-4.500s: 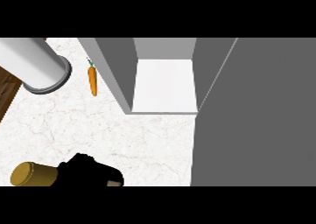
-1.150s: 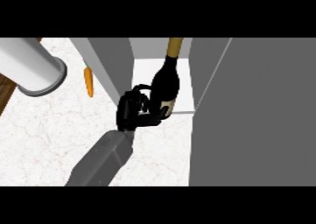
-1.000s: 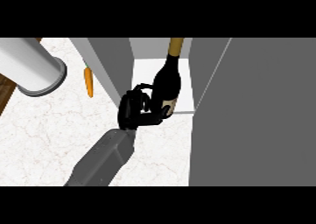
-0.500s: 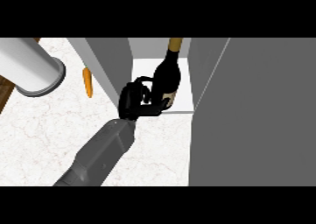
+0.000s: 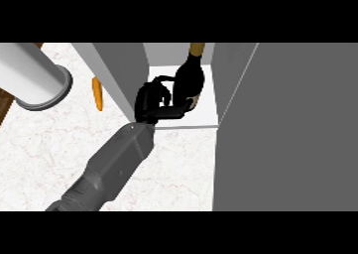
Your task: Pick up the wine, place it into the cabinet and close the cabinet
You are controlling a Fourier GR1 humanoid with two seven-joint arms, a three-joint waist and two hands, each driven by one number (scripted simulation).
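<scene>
Holding the wine bottle (image 5: 189, 82) with my left hand (image 5: 155, 101), fingers curled around its lower body, I am standing it inside the cabinet (image 5: 183, 117). Letting go while it is tilting could topple it against the door (image 5: 298, 124) beside my hand.

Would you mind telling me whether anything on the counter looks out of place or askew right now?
One oddity: a carrot lies loose on the counter beside the cabinet. The wine bottle, held by the left hand, leans inside the cabinet.
</scene>
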